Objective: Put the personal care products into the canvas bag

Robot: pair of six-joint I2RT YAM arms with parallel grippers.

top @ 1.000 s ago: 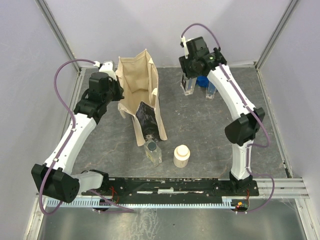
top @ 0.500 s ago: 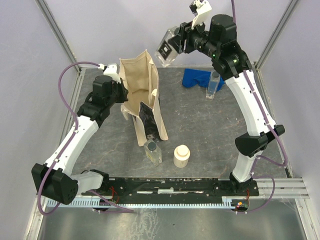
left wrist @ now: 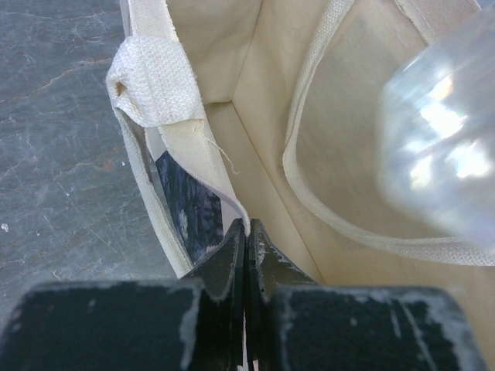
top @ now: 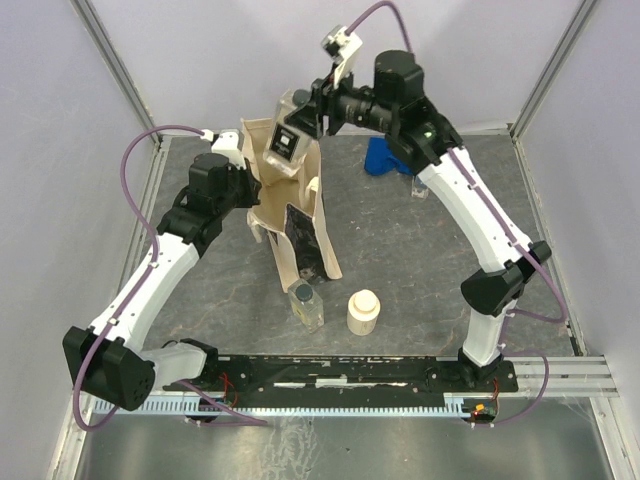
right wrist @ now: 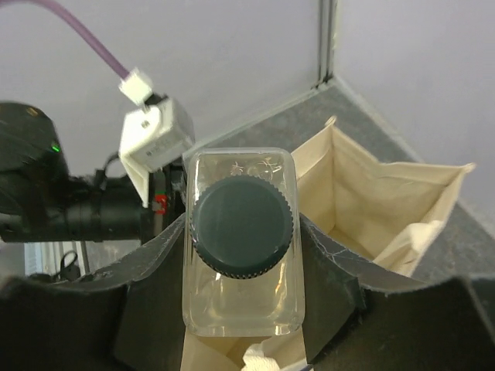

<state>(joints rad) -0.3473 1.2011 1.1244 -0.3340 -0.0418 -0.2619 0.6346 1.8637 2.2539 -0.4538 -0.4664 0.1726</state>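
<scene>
My left gripper point(left wrist: 246, 228) is clamped flat on the left rim of the canvas bag point(top: 272, 200), jaws with only cloth between them. The cloth is soft and floppy, so I judge the mouth gapes only while that pinch holds. The bag stands left of centre, its mouth facing up.

Over the mouth hangs a clear bottle point(right wrist: 241, 224), gripped across its flat sides by the right gripper point(right wrist: 241, 287). It looks light, rigid and slick, so mid-body is the sound hold. Its long axis runs along the fingers, dark cap back toward the wrist.

Near the bag's foot stands another clear bottle point(top: 306, 305). The cream bottle point(top: 362, 312) stands upright to its right.
</scene>
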